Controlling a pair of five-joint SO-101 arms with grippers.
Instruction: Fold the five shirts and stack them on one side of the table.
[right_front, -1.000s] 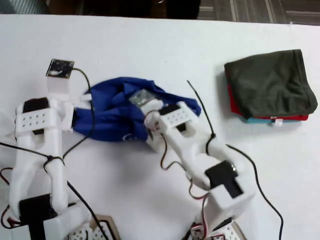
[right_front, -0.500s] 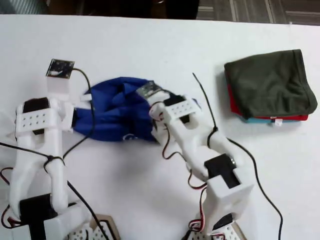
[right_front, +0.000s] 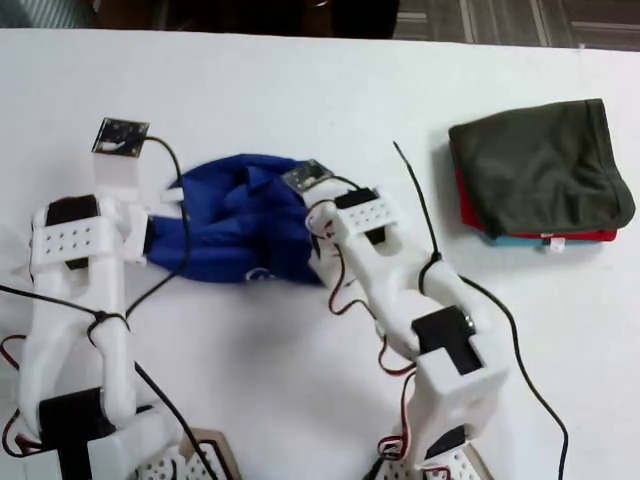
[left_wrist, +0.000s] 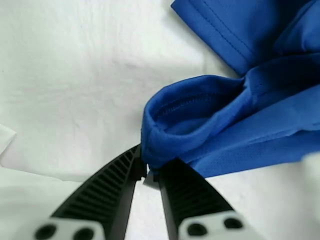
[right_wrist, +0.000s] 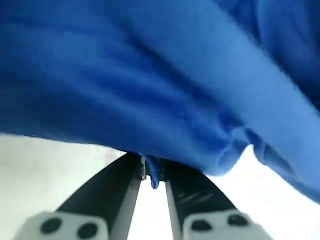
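Your blue shirt (right_front: 235, 225) lies bunched well apart from the folded stack (right_front: 540, 170), soft and floppy, the left gripper (left_wrist: 150, 172) pinching its hem and the right gripper (right_wrist: 152, 175) clamping the edge nearer the stack, so hold it by the hems.

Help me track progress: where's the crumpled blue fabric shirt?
High view: blue shirt lies centre-left, pinched by left gripper and right gripper, left of the folded stack.

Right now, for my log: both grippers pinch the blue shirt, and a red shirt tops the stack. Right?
No: the high view shows a dark green shirt on top. The left gripper and right gripper do pinch the blue shirt.
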